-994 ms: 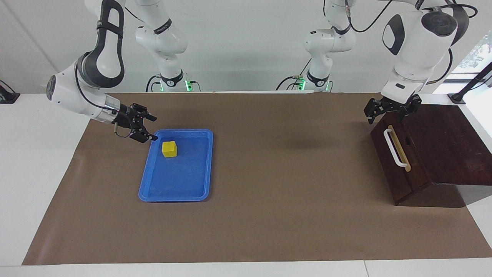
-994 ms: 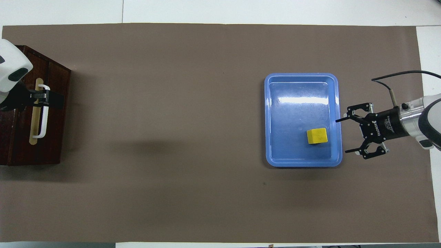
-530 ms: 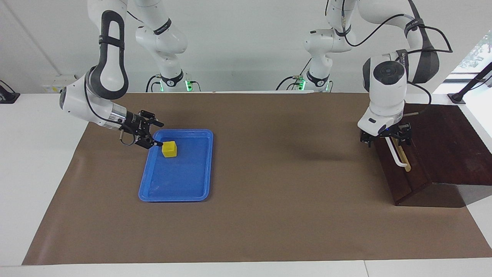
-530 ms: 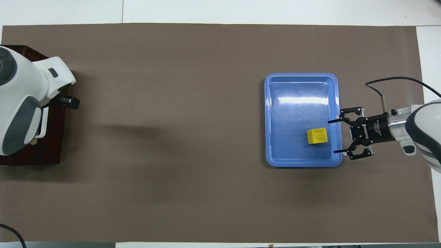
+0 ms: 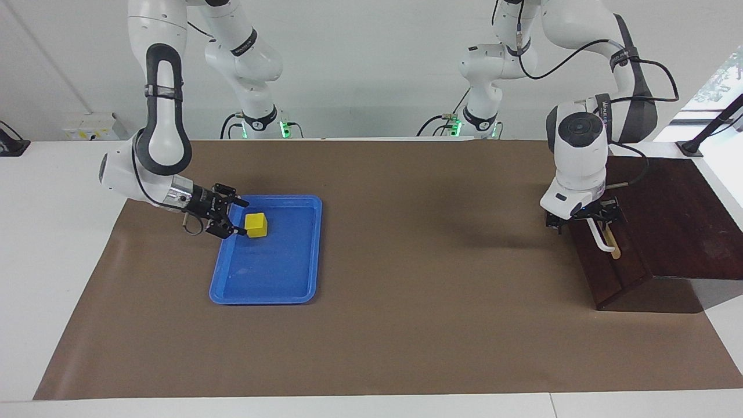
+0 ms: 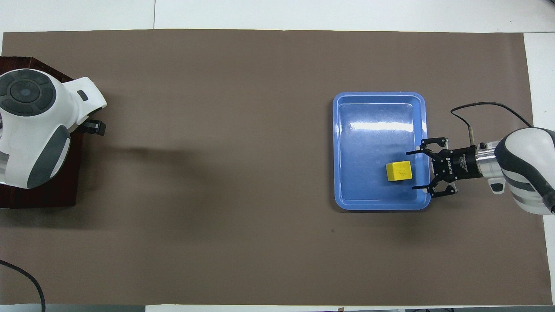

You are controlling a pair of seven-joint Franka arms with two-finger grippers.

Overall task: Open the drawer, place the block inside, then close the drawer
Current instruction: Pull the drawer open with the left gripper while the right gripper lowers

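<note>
The yellow block (image 5: 256, 224) lies in the blue tray (image 5: 278, 284), at the end nearer the robots; it also shows in the overhead view (image 6: 399, 170). My right gripper (image 5: 244, 218) is open and low over the tray's rim, with its fingertips (image 6: 408, 153) just beside the block, toward the right arm's end. The dark brown box's drawer (image 5: 612, 273) is shut. My left gripper (image 5: 583, 220) is at the end of the white handle (image 5: 603, 242) nearer the robots. In the overhead view the left arm's wrist (image 6: 34, 125) covers the handle.
The blue tray (image 6: 377, 117) has bare floor on the part farther from the robots. The dark box (image 6: 52, 195) stands at the left arm's end of the brown mat (image 5: 435, 325). Wide open mat lies between tray and box.
My right gripper has moved in over the tray's rim up to the block. My left arm has swung round and lowered its gripper from over the box's top edge to the handle.
</note>
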